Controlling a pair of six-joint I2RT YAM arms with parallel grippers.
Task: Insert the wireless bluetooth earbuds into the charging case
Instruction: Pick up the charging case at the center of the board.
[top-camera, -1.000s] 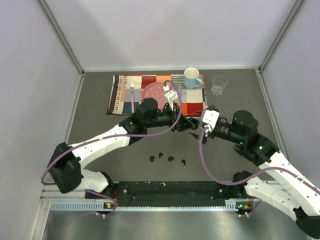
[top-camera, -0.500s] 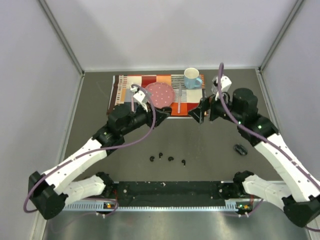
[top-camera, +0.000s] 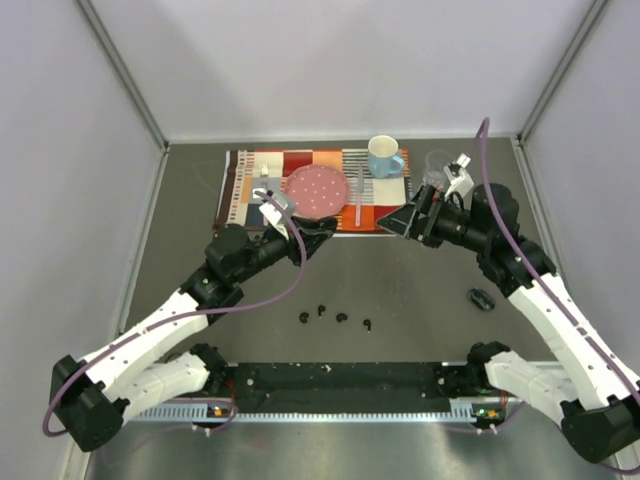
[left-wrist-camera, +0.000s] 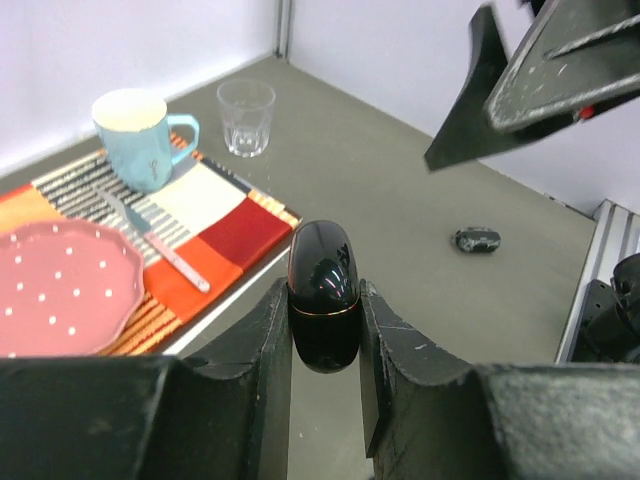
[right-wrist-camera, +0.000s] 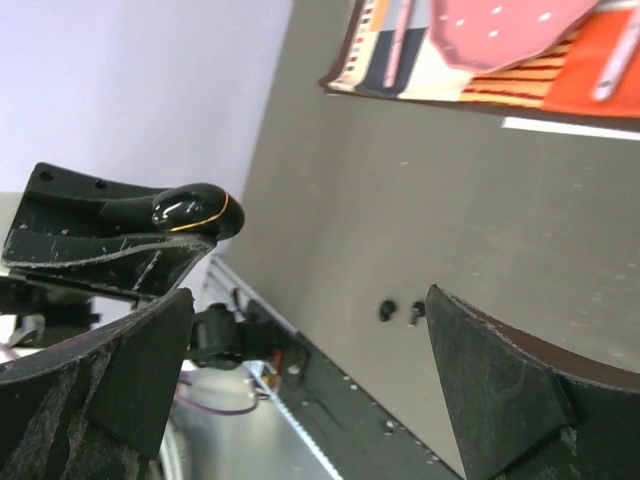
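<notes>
Four wireless bluetooth earbuds (top-camera: 342, 318) are lying loose in a short row on the table (top-camera: 420, 290), below both sets of jaws and on the side toward the arm bases; from the right wrist I am seeing two of them framed in the gap between that gripper's fingers. One charging case (left-wrist-camera: 322, 275), black, glossy and oval with a thin gold seam, is standing upright between the jaws of the left gripper (left-wrist-camera: 325, 310), which are pinching it from both sides at its lower half, its rounded top poking above the fingertips. One right gripper (top-camera: 398, 222) is hanging above the table with its jaws spread wide and nothing between them, pointing at the left gripper's jaws across a gap. One second black case (top-camera: 481, 297) is resting on the table, well apart from the left jaws and under the right arm, behind the right jaws. One patchwork placemat (top-camera: 250, 180) is lying beyond both sets of jaws, carrying a pink dotted plate (top-camera: 318, 188), a knife (left-wrist-camera: 150, 235) and a blue mug (top-camera: 383, 155). One clear glass (left-wrist-camera: 246, 115) is standing on the bare table just beside the mat's corner, behind the right gripper's wrist.
</notes>
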